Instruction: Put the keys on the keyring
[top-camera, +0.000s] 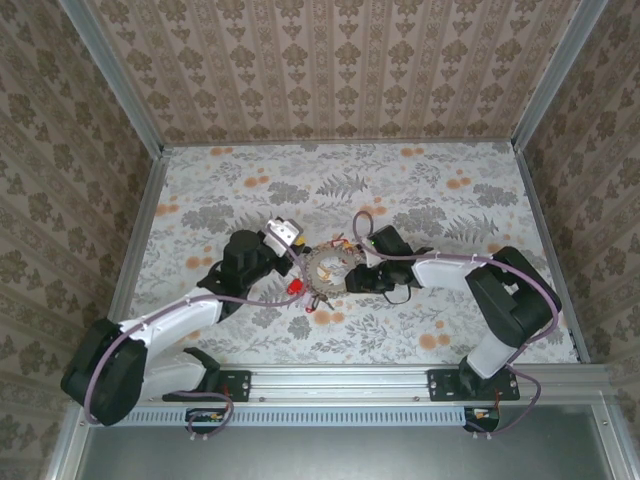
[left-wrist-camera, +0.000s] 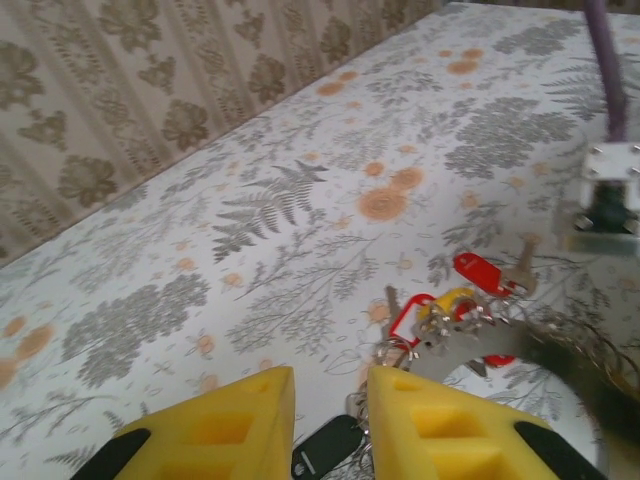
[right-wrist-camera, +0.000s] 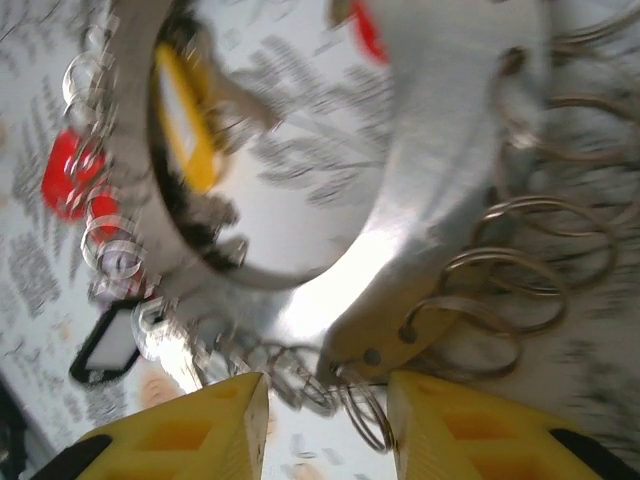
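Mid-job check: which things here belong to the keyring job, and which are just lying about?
Job: keyring, red keys, yellow key, black key.
Not the job: flowered table cover, patterned walls, purple cable.

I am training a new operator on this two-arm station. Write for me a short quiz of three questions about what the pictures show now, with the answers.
1. True or false: in the top view, the keyring lies between the left arm and the right arm.
2. In the left wrist view, which key head lies nearest to the left gripper? A red, B black, C yellow.
3. Fill the gap: in the right wrist view, the jaws of the right gripper stand ____ (open or shut).

Key: 1 true. 2 B, the black key lies just below the gap between the yellow fingers. 3 open.
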